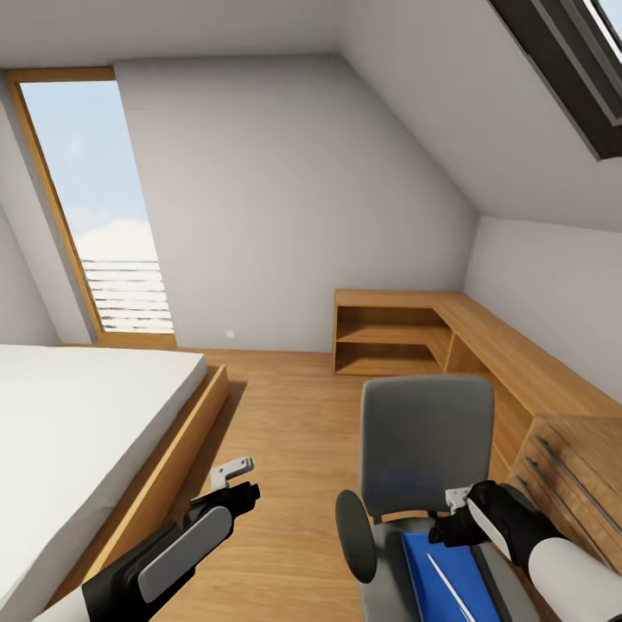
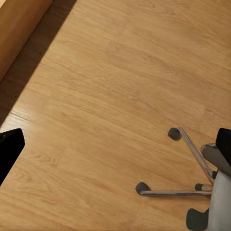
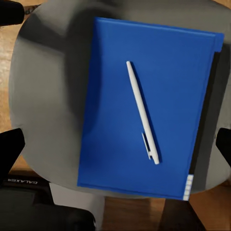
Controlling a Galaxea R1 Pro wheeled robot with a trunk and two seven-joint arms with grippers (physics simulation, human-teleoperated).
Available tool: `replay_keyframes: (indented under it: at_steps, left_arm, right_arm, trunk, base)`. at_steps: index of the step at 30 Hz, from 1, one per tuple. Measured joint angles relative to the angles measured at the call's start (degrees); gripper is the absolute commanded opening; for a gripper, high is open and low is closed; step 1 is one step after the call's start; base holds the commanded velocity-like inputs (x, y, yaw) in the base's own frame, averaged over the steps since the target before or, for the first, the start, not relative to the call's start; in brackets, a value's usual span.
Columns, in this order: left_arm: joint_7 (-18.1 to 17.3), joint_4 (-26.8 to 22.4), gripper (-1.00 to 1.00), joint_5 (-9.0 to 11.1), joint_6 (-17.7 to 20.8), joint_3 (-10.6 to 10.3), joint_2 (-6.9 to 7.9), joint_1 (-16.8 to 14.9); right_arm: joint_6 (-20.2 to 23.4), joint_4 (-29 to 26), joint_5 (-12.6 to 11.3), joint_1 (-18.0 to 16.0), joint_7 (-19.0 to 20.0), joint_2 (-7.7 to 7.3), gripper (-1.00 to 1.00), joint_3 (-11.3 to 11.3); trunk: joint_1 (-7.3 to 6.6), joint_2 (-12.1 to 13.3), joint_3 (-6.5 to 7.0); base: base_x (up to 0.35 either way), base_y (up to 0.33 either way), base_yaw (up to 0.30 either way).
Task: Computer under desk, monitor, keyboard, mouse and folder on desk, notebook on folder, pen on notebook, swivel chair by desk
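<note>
The swivel chair stands at the lower right of the head view, its grey back facing me. On its seat lies the blue folder, also seen as folder, with the white pen lying lengthwise on top. My right gripper hovers open above the folder; its black fingertips stand far apart over the seat's two sides, touching nothing. My left gripper is open over bare floor beside the chair's chrome base. Desk, computer, monitor, keyboard, mouse and notebook are out of view.
A bed on a wooden frame fills the left. A light wooden shelf unit and drawer unit run along the right wall, close to the chair. Wooden floor lies between bed and chair.
</note>
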Motion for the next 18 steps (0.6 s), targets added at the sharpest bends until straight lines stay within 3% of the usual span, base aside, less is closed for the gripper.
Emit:
replay_keyframes:
  at_steps: [18]
  left_arm:
    - [0.05,0.07,1.00,0.19,0.00,0.05,0.00,0.00]
  right_arm:
    - [0.45,0.14,-0.01,0.00,-0.07,0.05,1.00,-0.16]
  trunk:
    - [3.96,-7.23,-3.24]
  base:
    - [0.000,0.000,0.000]
